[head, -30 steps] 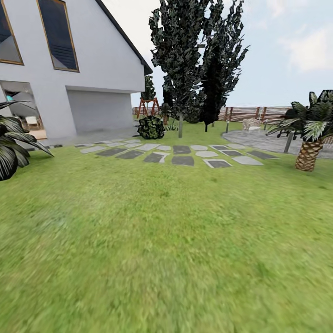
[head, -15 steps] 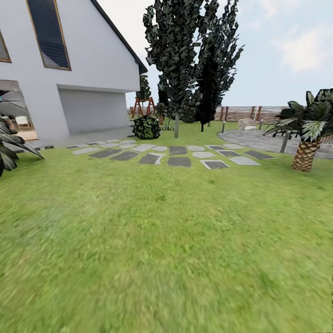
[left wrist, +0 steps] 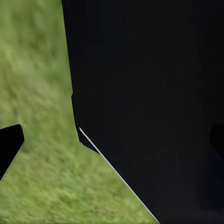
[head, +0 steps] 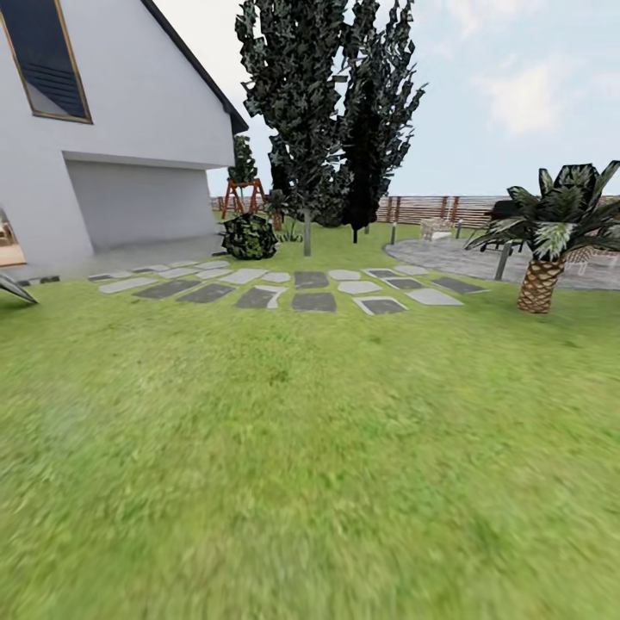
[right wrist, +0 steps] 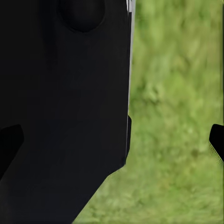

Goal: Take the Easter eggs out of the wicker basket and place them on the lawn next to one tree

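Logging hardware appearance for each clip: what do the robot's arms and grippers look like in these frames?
Little is visible. In the left wrist view, a left fingertip is plain matte black and blunt-ended, beside a large black angular body panel with a thin pale edge line. The right wrist view shows black fingertips too. No cables or markings are discernible over the lawn.

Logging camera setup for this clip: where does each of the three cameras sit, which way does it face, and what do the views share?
Head view: on the robot's head, facing forward over the lawn toward stepping stones, a white house, dark trees, a palm and a slat fence.
Left wrist view: near the left gripper, facing down at grass; a large black part of the robot and a dark fingertip show.
Right wrist view: near the right gripper, facing down at grass; black robot body, a fingertip.
Shared: the lawn.
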